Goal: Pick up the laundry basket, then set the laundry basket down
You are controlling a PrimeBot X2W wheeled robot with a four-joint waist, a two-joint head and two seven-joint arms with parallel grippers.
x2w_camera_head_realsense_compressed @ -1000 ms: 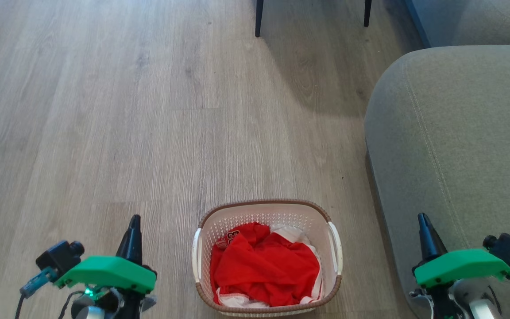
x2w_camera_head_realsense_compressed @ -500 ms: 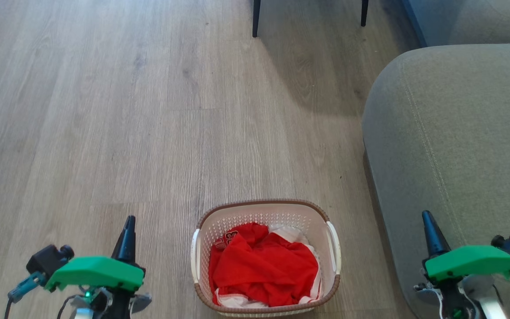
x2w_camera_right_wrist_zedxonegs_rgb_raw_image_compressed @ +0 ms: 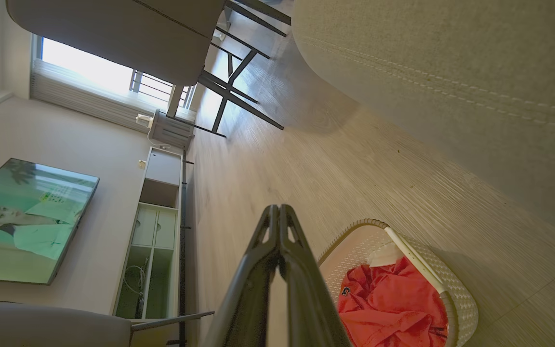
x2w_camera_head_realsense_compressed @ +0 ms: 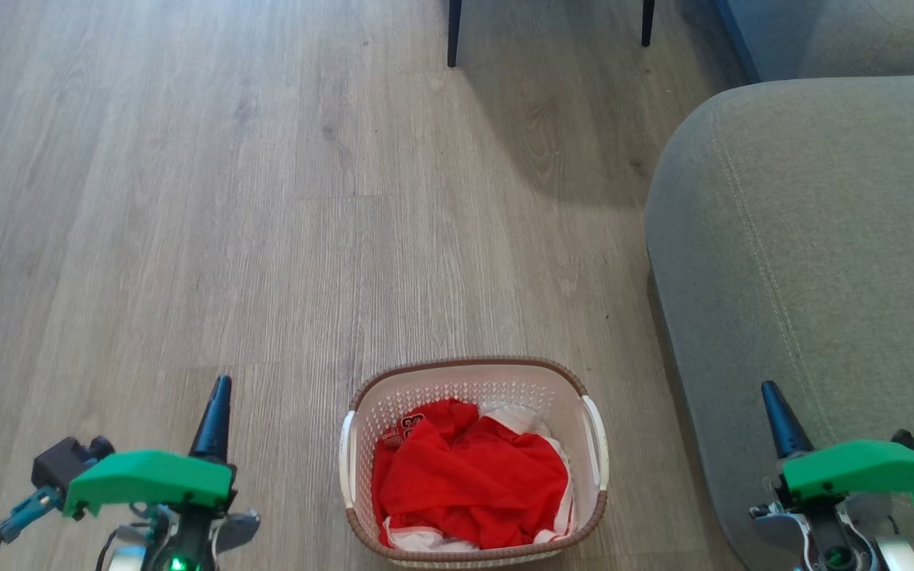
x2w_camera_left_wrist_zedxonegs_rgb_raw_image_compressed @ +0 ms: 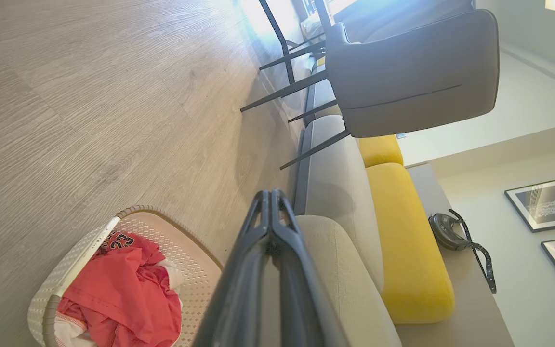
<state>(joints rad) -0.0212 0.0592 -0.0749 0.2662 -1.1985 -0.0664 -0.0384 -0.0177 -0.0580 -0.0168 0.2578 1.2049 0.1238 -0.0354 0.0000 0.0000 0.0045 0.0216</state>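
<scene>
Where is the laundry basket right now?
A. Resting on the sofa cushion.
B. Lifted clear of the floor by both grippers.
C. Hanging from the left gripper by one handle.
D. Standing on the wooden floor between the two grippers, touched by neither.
D: the laundry basket stands on the floor, with the left gripper and the right gripper apart from it on either side, jaws shut on nothing.

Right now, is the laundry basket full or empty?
Partly full: crumpled red clothing with white trim lies inside the laundry basket, whose perforated far wall shows above the heap.
</scene>
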